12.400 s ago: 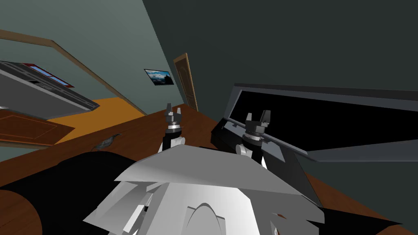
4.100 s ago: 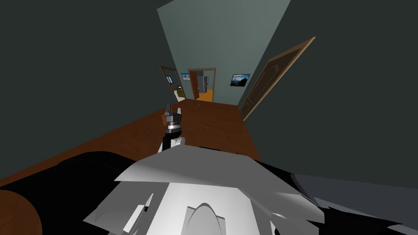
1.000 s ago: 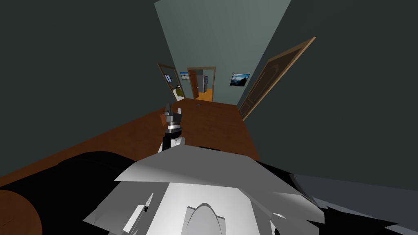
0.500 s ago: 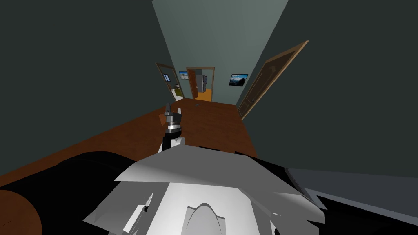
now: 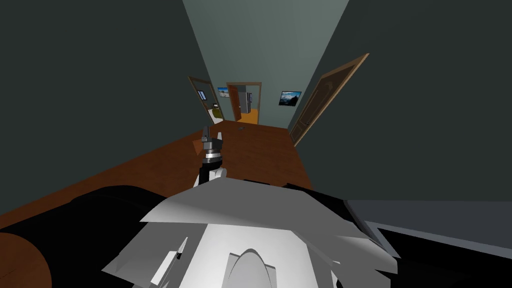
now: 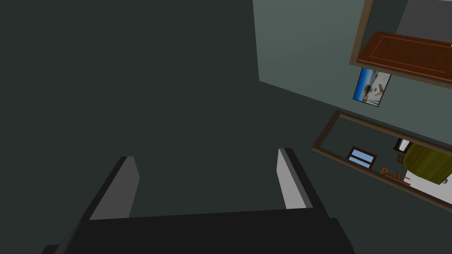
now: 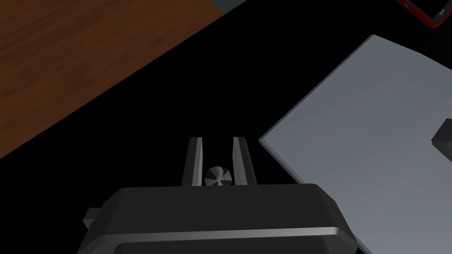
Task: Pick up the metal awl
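Well, the right gripper (image 7: 217,143) is clenched on the small grey faceted awl (image 7: 218,175), seen end-on; I would squeeze firmly and lift slowly. The left gripper (image 5: 211,136), at eleven o'clock, stands released.

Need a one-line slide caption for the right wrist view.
Close-up of the right pincer shut on the small grey awl, with a black area, brown floor and a grey slab beyond.
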Controlling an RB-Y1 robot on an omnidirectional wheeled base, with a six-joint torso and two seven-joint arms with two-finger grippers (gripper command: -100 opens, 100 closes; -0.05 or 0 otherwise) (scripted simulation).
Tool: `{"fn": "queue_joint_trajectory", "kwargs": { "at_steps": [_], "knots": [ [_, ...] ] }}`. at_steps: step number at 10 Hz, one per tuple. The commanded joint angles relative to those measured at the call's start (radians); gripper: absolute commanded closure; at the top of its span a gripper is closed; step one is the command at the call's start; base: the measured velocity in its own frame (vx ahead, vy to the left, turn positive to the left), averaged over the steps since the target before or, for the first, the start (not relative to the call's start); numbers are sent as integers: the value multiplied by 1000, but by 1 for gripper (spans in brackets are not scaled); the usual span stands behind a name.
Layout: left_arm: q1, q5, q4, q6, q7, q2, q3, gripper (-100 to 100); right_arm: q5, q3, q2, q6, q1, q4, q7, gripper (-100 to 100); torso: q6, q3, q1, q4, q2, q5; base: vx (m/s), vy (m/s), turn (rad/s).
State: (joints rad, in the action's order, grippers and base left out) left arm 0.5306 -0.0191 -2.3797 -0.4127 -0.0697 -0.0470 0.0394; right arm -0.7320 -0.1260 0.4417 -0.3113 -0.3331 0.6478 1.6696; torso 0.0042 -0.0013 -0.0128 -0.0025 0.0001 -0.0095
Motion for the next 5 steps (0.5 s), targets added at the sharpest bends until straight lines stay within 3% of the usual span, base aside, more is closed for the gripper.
{"fn": "queue_joint_trajectory", "kwargs": {
  "at_steps": [1,4,5],
  "knots": [
    [0,0,0,0,0,0,0,0,-28,-50,-18,50,0,50,-50,100,0,0,0,0,0,0,-80,6,-64],
    [0,0,0,0,0,0,0,0,-28,-50,-18,69,0,64,-130,100,0,0,-2,0,0,-1,-23,-2,2],
    [0,0,0,0,0,0,0,0,-76,-92,-36,121,42,93,-158,100,0,-1,-2,0,-2,-1,-69,-8,-150]
  ]
}}
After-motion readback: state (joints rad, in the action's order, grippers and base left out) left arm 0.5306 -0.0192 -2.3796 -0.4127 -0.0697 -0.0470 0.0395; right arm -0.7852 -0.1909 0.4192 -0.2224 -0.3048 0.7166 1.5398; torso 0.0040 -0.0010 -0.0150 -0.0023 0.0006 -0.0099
